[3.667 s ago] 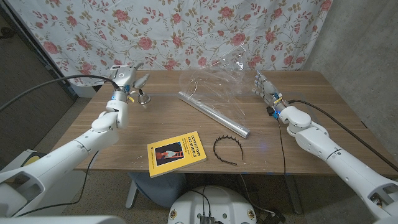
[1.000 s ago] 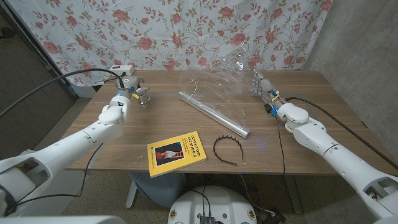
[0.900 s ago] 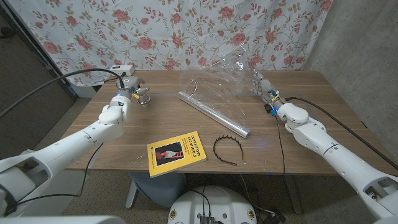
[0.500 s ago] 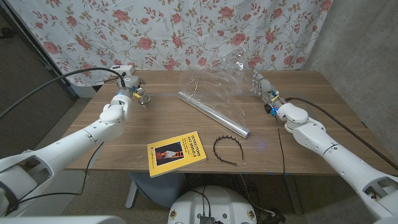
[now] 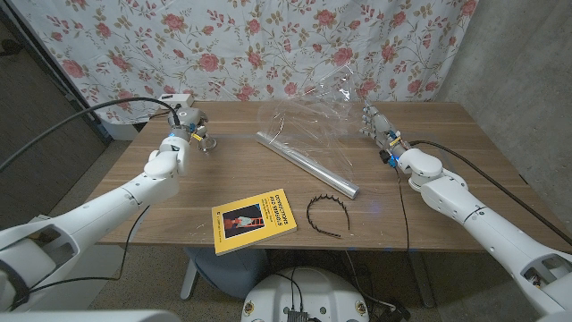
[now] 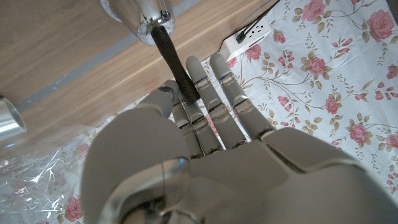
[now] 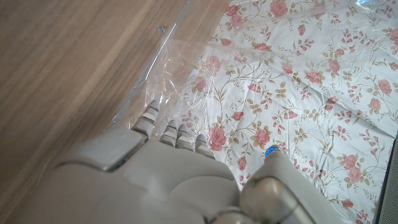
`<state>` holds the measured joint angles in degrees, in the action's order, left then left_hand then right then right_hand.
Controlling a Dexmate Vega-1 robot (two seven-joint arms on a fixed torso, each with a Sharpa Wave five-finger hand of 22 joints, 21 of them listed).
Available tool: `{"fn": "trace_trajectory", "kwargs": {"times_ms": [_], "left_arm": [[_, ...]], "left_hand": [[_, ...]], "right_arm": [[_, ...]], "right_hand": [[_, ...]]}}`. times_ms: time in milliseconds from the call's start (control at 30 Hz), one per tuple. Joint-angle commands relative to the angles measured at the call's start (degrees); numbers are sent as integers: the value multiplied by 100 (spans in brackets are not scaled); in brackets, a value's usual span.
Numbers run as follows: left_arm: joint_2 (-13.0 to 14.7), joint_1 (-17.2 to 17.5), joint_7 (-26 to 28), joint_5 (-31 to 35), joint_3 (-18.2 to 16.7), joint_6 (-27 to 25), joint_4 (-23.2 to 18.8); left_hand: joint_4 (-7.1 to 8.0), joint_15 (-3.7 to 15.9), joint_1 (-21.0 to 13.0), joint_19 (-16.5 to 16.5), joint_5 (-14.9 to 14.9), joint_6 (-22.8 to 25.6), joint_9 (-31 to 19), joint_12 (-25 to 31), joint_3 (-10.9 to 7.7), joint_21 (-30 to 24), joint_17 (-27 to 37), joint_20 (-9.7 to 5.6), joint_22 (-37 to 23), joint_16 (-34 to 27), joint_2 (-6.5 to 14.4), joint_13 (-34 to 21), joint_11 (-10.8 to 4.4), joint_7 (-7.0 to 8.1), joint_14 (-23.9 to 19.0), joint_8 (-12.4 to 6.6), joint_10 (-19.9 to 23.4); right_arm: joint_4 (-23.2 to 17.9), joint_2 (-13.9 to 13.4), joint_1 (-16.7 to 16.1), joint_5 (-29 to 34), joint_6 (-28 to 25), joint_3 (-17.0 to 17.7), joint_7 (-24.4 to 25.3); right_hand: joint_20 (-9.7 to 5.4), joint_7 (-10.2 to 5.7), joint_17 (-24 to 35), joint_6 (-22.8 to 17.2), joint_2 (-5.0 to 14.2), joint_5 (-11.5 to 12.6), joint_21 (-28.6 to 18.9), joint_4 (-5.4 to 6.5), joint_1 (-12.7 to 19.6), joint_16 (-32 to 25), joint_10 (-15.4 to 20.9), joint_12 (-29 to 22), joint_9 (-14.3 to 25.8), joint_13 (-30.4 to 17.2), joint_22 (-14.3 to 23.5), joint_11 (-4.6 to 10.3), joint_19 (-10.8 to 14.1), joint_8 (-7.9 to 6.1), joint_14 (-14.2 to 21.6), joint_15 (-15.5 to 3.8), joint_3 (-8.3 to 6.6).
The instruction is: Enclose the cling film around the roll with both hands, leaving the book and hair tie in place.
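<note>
Transparent cling film (image 5: 315, 112) stands loose above its roll (image 5: 307, 164) mid-worktop (image 5: 429, 206). The right hand (image 5: 377, 122) has edged onto the film's edge, fingers apart; the left hand (image 5: 189, 122), fingers mostly closed, has moved lower, so wrapping is judged unstarted. Book (image 5: 254, 219) and hair tie (image 5: 325, 215) remain untouched.

Silver roll (image 5: 307, 164), clear cling film (image 5: 315, 109), yellow book (image 5: 255, 220), black hair tie (image 5: 325, 213), brown wooden table (image 5: 447, 179), white curtain (image 5: 259, 45) patterned with pink roses
</note>
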<state>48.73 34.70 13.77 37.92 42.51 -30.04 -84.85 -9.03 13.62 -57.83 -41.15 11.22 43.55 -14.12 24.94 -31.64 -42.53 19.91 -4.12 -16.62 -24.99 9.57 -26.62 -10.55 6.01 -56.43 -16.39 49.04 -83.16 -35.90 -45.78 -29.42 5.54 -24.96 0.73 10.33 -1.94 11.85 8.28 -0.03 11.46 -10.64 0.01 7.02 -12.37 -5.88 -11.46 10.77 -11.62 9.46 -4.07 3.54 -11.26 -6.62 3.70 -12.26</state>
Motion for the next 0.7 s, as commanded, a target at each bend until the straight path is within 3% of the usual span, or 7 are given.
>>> {"fn": "trace_trajectory", "kwargs": {"times_ms": [33, 133, 267, 400, 467, 700], "left_arm": [[51, 79, -2, -366, -147, 346, -16], [76, 100, -66, -407, -156, 353, -60], [83, 162, -13, -487, -209, 391, -94], [106, 270, 254, -626, -328, 617, -106], [90, 347, 514, -646, -398, 689, -111], [80, 551, 1253, -656, -599, 952, -173]], "left_hand": [[-61, -9, -239, 34, 8, 128, -138, 99, -196, -261, -122, -149, -84, 115, 123, -157, 139, -261, -161, -104, 81], [-86, -2, -339, -70, -18, 255, -190, 104, -244, -418, -189, -187, -117, 158, 111, -216, 179, -362, -217, -165, 58], [-89, -15, -437, -274, -74, 311, -250, 103, -278, -645, -279, -308, -156, 211, 82, -286, 239, -335, -288, -206, 45], [-72, -23, -557, -646, -116, 331, -330, 64, -317, -1000, -411, -612, -179, 259, 49, -383, 359, -369, -453, -245, -3], [-101, -13, -648, -746, -99, 388, -324, 39, -321, -1137, -453, -734, -180, 253, 2, -416, 418, -467, -560, -256, -17], [-135, -14, -813, -878, -67, 454, -298, -69, -314, -1317, -501, -813, -173, 246, -71, -343, 518, -635, -692, -252, -35]], "right_arm": [[-66, -46, 10, 5, -73, -5, -13], [-80, -57, 3, 1, -69, 0, -24], [-108, -67, -18, -7, -69, 13, -10], [-137, -86, -26, -11, -98, 15, -9], [-139, -88, -29, -19, -87, 18, -24], [-142, -92, -33, -27, -49, 22, -57]], "right_hand": [[40, 5, 33, -34, 56, -17, -19, -53, -4, 26, 1, -32, 16, -7, 35, 10, 15, -33, -32, 19, -5], [35, 4, 32, -52, 59, -17, -21, -56, -3, 26, 2, -32, 15, -7, 35, 11, 19, -38, -32, 23, -6], [36, 2, 32, -82, 65, -16, -21, -58, -2, 24, 6, -34, 15, -8, 35, 13, 20, -47, -29, 20, -8], [39, 1, 32, -89, 72, -16, -21, -60, -1, 24, 10, -36, 15, -8, 35, 13, 19, -47, -29, 18, -10], [40, -3, 32, -92, 74, -16, -23, -61, -1, 24, 12, -37, 15, -8, 35, 13, 23, -47, -27, 17, -11], [26, -2, 33, -96, 82, -16, -31, -62, -5, 23, 5, -34, 14, -8, 35, 3, 44, -44, -28, 17, -12]]}}
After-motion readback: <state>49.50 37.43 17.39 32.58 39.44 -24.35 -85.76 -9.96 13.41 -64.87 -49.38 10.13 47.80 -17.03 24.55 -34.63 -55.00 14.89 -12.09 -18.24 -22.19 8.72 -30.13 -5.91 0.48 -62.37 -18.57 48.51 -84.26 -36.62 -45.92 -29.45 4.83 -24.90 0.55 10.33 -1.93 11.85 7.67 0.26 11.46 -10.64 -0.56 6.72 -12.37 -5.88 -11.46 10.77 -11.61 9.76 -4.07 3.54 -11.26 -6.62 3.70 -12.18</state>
